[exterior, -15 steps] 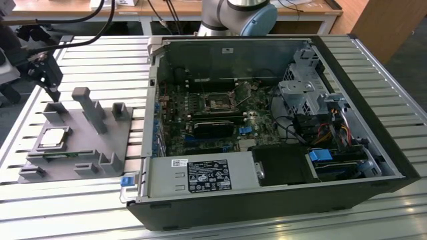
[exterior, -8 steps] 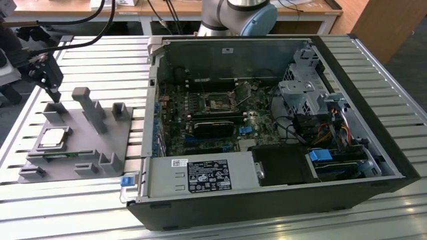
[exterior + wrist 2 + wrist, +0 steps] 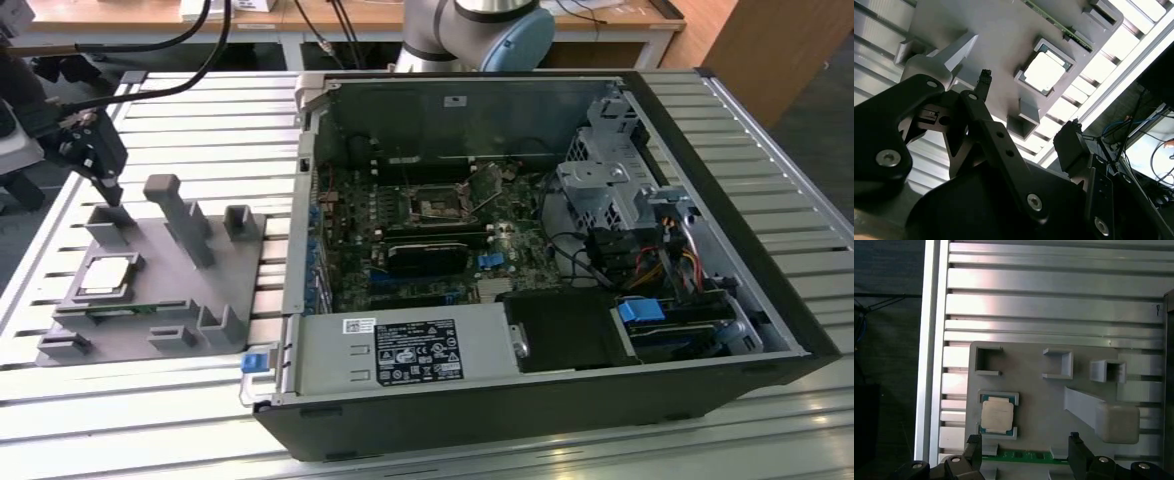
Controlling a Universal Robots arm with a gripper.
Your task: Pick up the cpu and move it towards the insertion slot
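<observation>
The cpu (image 3: 107, 277) lies flat in a square pocket of the grey holder tray (image 3: 200, 300), silver top up, on the exterior view's left. Both wrist views show the cpu (image 3: 997, 416) (image 3: 1046, 71) resting in that pocket. My gripper (image 3: 110, 198) hangs above the tray's far left part, a little beyond the cpu and apart from it. Its black fingers (image 3: 974, 450) stand wide apart in the first wrist view, open, with nothing held between them. The insertion slot (image 3: 438, 207) sits on the motherboard inside the open computer case, well off to the exterior view's right.
The tray carries upright grey posts (image 3: 180, 215) and a green board strip (image 3: 1014, 456) near the cpu. The case's wall (image 3: 310, 190) rises between tray and slot. A long black module (image 3: 427, 255), cables and a drive cage (image 3: 601, 185) surround the slot. The table is slatted metal.
</observation>
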